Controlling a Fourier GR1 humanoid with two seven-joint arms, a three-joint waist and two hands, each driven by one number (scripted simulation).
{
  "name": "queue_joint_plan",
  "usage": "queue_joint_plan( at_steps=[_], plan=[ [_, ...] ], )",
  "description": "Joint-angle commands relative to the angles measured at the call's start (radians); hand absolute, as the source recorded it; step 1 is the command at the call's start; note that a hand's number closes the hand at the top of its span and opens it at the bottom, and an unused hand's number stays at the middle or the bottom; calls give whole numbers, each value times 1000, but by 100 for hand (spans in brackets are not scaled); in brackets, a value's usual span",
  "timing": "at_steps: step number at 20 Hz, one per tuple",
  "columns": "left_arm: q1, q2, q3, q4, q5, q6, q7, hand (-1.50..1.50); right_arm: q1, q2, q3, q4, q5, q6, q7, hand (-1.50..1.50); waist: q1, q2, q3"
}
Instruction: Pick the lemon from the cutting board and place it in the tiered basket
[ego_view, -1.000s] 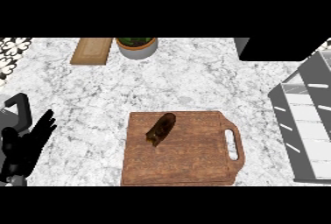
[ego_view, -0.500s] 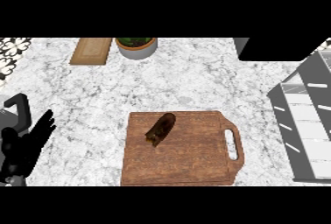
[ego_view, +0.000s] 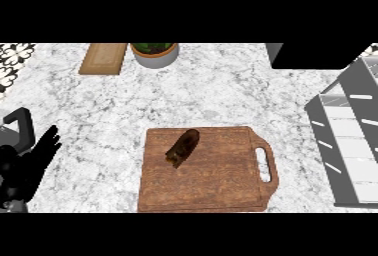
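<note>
At the far left edge we see our left hand (ego_view: 28, 165) resting over the marble worktop (ego_view: 221, 100), fingers straight and spread, holding nothing. Well to its right lies the wooden cutting board (ego_view: 214, 185), handle on its right side. On the board's upper left part sits a dark, elongated item (ego_view: 182, 147), tilted; it looks nothing like a lemon. It is well apart from the hand. At the right edge stands the tiered basket (ego_view: 347, 145).

Potted plant (ego_view: 154, 53) beside small wooden board (ego_view: 103, 58), counter's far edge.
</note>
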Motion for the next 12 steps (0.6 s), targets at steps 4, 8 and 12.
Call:
queue_joint_plan(
  at_steps=[4,8,12],
  plan=[
    [3,15,19,-13,20,-25,22,0,-43,32,-176,3,-101,-112,-41,-150,-2,-2,1],
    [40,12,20,-56,5,-9,14,0,-61,19,-308,-30,-190,-80,56,-150,-11,-7,1],
    [-4,-24,6,-20,-9,24,18,0,-59,-39,-474,59,-319,20,108,-150,-34,-7,1]
  ],
)
